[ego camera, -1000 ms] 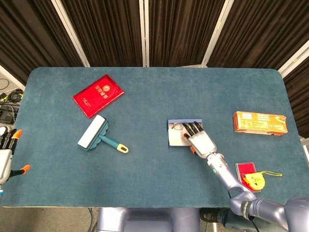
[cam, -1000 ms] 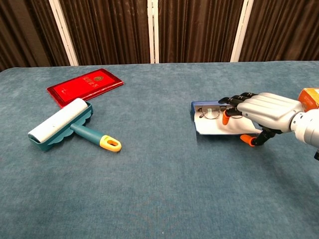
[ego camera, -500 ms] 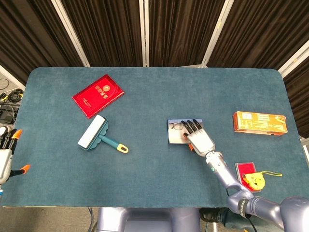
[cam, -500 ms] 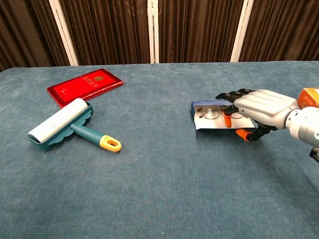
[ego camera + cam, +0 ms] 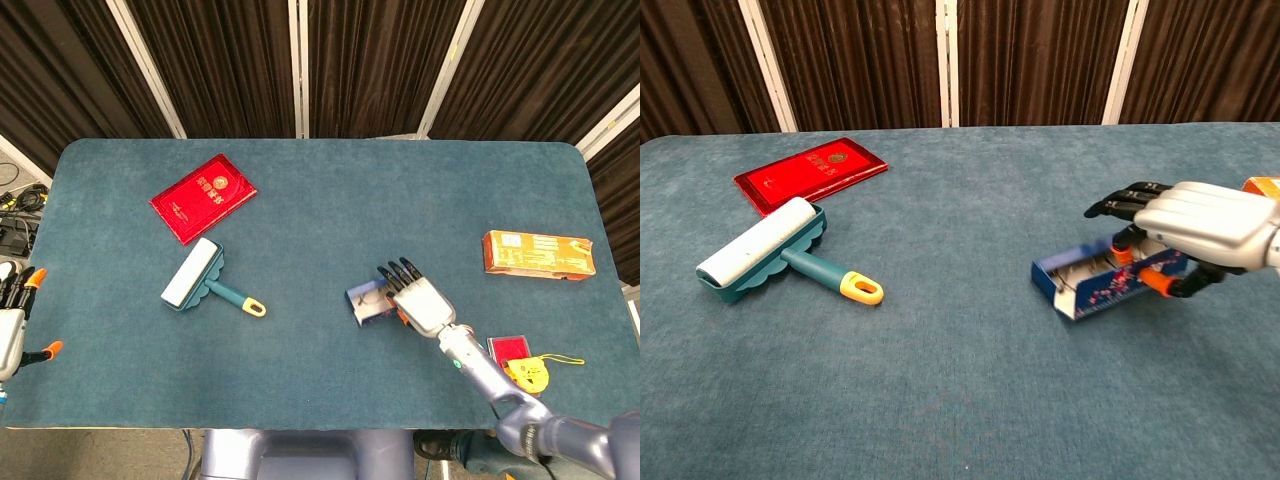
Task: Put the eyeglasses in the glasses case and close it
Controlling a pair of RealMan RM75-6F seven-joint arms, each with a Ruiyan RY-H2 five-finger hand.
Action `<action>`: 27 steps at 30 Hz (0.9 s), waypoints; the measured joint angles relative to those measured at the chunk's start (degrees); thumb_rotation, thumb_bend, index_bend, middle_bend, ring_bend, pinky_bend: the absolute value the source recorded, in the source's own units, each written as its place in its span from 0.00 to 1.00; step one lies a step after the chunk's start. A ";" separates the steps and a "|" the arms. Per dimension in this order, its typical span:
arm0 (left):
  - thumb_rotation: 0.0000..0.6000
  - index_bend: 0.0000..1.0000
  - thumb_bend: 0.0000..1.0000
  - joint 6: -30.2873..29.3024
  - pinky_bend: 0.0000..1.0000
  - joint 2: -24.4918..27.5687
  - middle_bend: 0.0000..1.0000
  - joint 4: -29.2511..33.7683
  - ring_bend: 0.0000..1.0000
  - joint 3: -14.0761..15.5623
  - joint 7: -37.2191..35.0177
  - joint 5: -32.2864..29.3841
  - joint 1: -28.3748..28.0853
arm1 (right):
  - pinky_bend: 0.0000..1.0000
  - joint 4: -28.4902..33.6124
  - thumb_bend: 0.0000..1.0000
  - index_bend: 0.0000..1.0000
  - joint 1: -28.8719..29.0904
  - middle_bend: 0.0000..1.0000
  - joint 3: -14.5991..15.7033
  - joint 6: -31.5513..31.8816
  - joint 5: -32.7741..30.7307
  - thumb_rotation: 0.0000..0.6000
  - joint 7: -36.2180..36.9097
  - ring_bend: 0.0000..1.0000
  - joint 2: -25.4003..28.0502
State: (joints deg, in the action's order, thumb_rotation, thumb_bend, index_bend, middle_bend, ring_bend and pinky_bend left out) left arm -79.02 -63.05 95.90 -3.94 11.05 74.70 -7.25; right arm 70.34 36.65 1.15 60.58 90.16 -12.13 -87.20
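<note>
Gold writing and an emblem on the red booklet (image 5: 203, 197), too small to read; printed lines on the orange box (image 5: 538, 253) at the right edge, also not legible. Glasses case (image 5: 1102, 283) with a blue shell and a small pink pattern on the raised near flap, sitting right of centre, tilted and half open. Eyeglasses not clearly visible inside the case from either view. Right hand (image 5: 1192, 230) over the right end of the case, black fingers (image 5: 1118, 201) spread above it, orange-tipped thumb against the patterned flap, holding it up. Left hand (image 5: 12, 315) at the far left edge beside the surface, fingers apart, holding nothing. Teal lint roller (image 5: 198, 279) with a yellow loop on the handle, lying just below the booklet. Red pad (image 5: 508, 350) and a yellow tag near the right front corner. Surface (image 5: 320, 190) covered in dark teal felt with rounded corners. Behind, dark brown curtains (image 5: 1040, 60) between white posts.
</note>
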 measured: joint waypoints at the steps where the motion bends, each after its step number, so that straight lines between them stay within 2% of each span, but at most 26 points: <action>1: 1.00 0.00 0.00 0.20 0.00 -0.08 0.00 -0.05 0.00 0.06 0.12 0.00 -0.07 | 0.00 1.11 0.49 0.66 -0.05 0.07 0.42 0.08 0.51 1.00 -0.18 0.00 1.05; 6: 1.00 0.00 0.00 0.67 0.00 -0.34 0.00 -0.14 0.00 0.22 0.64 -0.08 -0.31 | 0.00 6.83 0.51 0.65 0.02 0.06 1.53 -0.39 1.83 1.00 -2.94 0.00 5.27; 9: 1.00 0.00 0.00 0.69 0.00 -0.38 0.00 -0.14 0.00 0.22 0.69 -0.27 -0.31 | 0.00 9.05 0.51 0.65 0.57 0.06 1.28 -2.00 1.46 1.00 -5.65 0.00 5.80; 22: 1.00 0.00 0.00 1.29 0.00 -0.24 0.00 -0.43 0.00 0.15 0.28 -0.70 -0.53 | 0.00 10.01 0.51 0.63 2.82 0.05 -2.26 -7.94 -5.29 1.00 -14.32 0.00 2.46; 23: 1.00 0.00 0.00 1.35 0.00 -0.22 0.00 -0.46 0.00 0.15 0.21 -0.70 -0.56 | 0.00 10.06 0.51 0.61 2.87 0.05 -2.53 -8.17 -5.93 1.00 -14.76 0.00 2.31; 25: 1.00 0.00 0.00 1.34 0.00 -0.19 0.00 -0.48 0.00 0.13 0.15 -0.66 -0.58 | 0.00 10.08 0.48 0.48 2.92 0.04 -3.11 -8.39 -7.08 1.00 -15.78 0.00 1.95; 27: 1.00 0.00 0.00 1.34 0.00 -0.18 0.00 -0.52 0.00 0.13 0.07 -0.64 -0.59 | 0.00 9.97 0.28 0.21 2.88 0.01 -3.49 -8.27 -7.70 1.00 -16.30 0.00 1.60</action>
State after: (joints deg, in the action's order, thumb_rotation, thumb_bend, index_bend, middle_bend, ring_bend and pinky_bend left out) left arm -77.67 -63.23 95.38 -3.81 11.12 74.06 -7.84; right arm 80.31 39.53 -2.34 52.31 82.47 -28.43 -85.60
